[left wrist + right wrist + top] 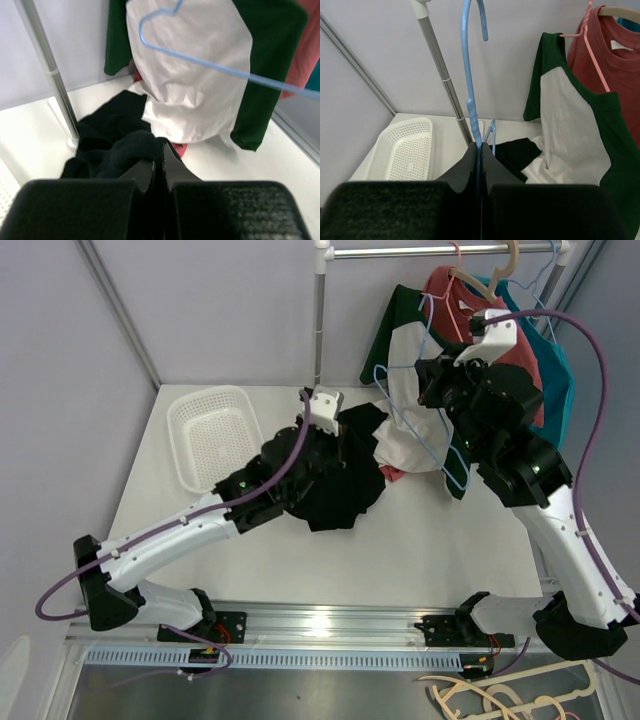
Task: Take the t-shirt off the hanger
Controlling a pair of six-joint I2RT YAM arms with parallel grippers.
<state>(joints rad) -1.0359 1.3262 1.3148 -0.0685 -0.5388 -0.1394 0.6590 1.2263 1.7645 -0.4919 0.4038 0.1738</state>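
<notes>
The black t-shirt (335, 490) hangs from my left gripper, next to the hem of a hanging green-and-white shirt (405, 350). My left gripper (348, 438) is shut on a fold of the black t-shirt (115, 132), high over the table. The light blue wire hanger (443, 468) is in the air to the right. My right gripper (479, 146) is shut on the neck of the hanger (470, 75) just below its hook. In the left wrist view the hanger (200, 62) crosses in front of the white cloth, and its wire is bare where it shows.
A white perforated basket (212, 435) stands at the table's back left. The rack's upright pole (320, 320) rises behind the black shirt. A red shirt (450, 290) and a teal one (555, 360) hang from the rail at the back right, beside my right arm.
</notes>
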